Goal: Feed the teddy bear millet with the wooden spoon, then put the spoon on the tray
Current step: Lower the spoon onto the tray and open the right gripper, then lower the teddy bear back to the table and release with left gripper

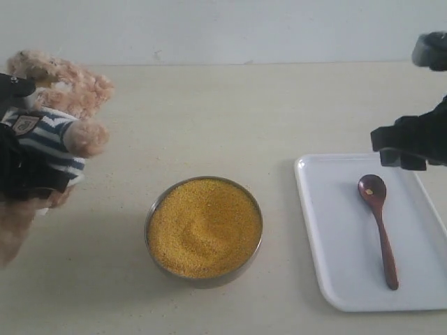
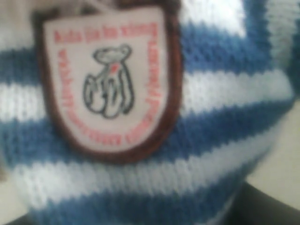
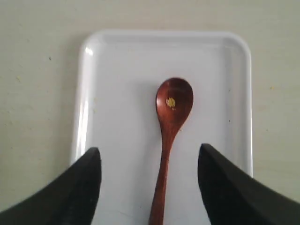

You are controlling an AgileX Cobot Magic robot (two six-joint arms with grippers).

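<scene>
The teddy bear leans at the far left edge, with my left gripper clamped on its striped belly. Its blue-and-white shirt and chest badge fill the left wrist view, and the fingers are hidden. The wooden spoon lies flat on the white tray at the right, with a few yellow grains in its bowl. My right gripper hovers open above the tray, one finger on each side of the spoon's handle, not touching it. The millet fills a metal bowl in the middle.
The beige table runs back to a pale wall. The bowl stands between the bear and the tray, near the front edge. The tray reaches the right border of the exterior view.
</scene>
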